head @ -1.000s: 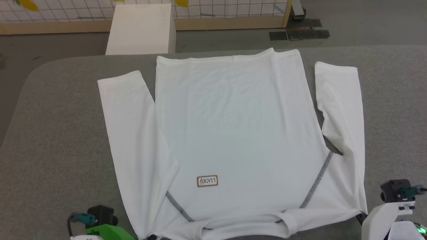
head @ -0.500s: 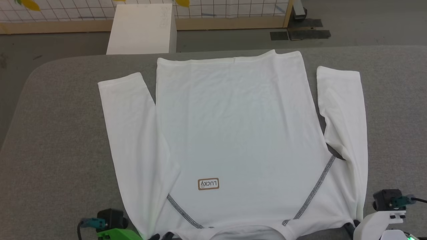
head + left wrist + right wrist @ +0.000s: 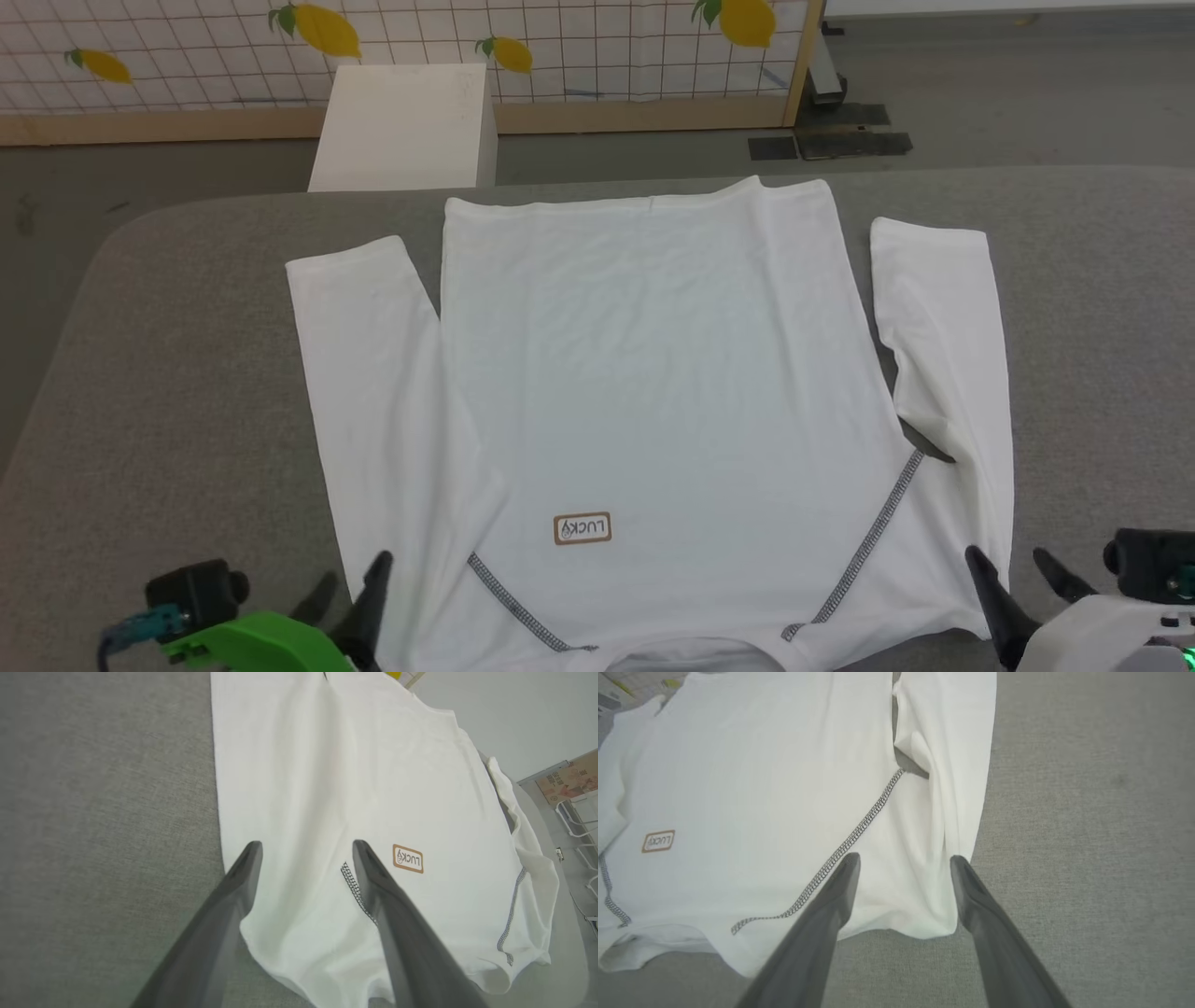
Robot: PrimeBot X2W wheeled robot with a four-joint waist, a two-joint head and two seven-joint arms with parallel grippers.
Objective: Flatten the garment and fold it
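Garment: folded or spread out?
Spread out, unfolded. The garment lies flat on the grey surface, both sleeves laid alongside the body; slight bunching at one underarm.

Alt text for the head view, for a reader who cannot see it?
A white long-sleeved garment lies spread flat on a grey table, collar toward the robot. The left gripper and right gripper stand open at its near corners, holding nothing.

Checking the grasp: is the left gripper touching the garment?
No: left wrist view shows the left gripper over the garment, jaws open, raised clear of it.
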